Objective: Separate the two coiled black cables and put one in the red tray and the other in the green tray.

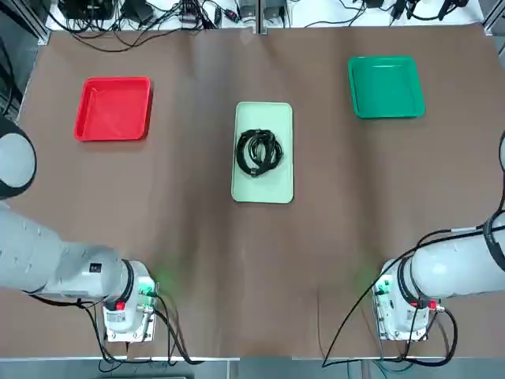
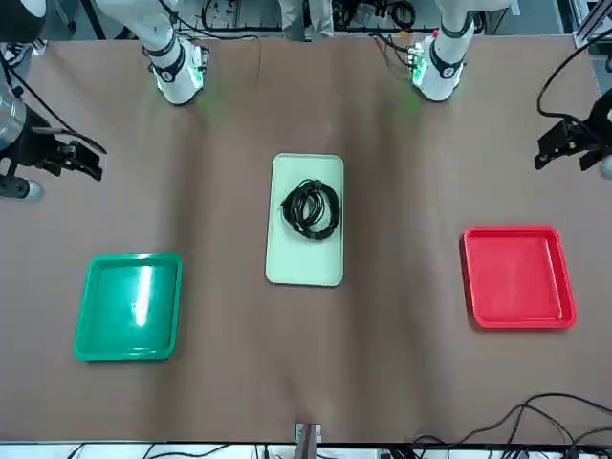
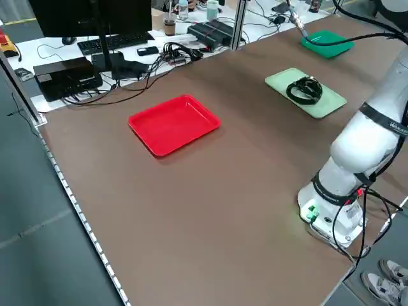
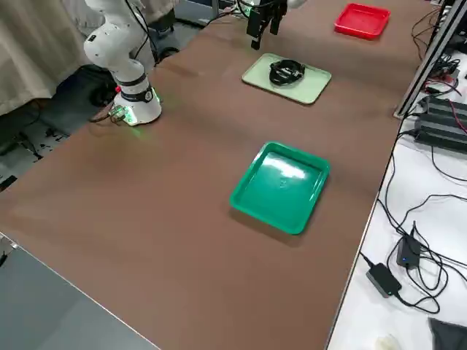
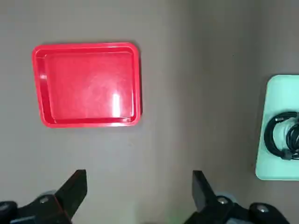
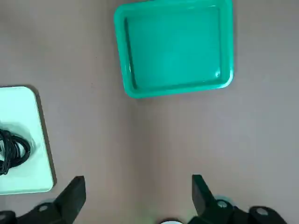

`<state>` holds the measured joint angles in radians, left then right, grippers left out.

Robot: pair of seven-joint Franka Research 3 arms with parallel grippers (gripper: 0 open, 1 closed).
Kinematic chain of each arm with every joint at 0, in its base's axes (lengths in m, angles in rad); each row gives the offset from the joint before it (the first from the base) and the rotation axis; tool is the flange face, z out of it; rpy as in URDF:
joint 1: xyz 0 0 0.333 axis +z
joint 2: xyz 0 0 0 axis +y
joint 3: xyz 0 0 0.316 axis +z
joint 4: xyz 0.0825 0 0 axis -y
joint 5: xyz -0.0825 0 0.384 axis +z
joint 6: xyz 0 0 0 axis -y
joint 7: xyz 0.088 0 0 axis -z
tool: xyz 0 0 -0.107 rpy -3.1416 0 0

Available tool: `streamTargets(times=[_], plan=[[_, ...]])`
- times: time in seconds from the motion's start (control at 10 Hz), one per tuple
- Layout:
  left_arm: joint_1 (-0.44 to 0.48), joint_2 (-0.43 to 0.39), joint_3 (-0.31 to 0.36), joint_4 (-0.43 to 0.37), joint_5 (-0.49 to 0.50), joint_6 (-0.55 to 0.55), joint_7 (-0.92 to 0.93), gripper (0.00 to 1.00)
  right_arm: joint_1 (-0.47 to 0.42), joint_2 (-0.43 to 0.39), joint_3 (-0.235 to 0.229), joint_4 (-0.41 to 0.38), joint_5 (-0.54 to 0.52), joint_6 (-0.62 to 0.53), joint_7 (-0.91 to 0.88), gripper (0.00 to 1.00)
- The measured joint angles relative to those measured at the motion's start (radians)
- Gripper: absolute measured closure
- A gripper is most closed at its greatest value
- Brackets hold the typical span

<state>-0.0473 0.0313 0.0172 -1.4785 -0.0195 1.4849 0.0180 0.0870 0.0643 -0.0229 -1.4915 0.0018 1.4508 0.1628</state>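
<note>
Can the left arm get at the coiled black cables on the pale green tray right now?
Probably yes. The coiled black cables lie uncovered on the pale green tray at mid-table, nothing stands between them and the left claw, which is open and empty.

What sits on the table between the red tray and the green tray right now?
In the top view, a pale mint-green rectangular tray lies between the red square plastic tray and the dark green square plastic tray, holding the two coiled black cables; otherwise bare brown tabletop.
</note>
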Motion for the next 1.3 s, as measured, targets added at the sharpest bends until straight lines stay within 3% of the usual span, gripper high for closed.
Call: streamTargets(times=[0.2, 0.7, 1.0, 1.3], plan=[[0.002, 0.007, -0.079, -0.053, 0.000, 0.042, -0.025, 0.01, 0.000, 0.000, 0.000, 0.000, 0.000, 0.000, 0.000, 0.00], [-0.002, 0.031, -0.331, -0.338, 0.000, 0.349, -0.107, 0.04, 0.005, 0.004, 0.004, -0.003, 0.000, -0.007, 0.000, 0.00], [-0.012, 0.148, -0.440, -0.420, 0.001, 0.468, -0.132, 0.03, 0.006, 0.008, 0.003, -0.004, 0.000, -0.007, 0.000, 0.00], [-0.072, 0.295, -0.451, -0.438, 0.051, 0.635, -0.225, 0.02, 0.006, 0.008, 0.003, -0.004, 0.000, -0.006, 0.000, 0.00]])
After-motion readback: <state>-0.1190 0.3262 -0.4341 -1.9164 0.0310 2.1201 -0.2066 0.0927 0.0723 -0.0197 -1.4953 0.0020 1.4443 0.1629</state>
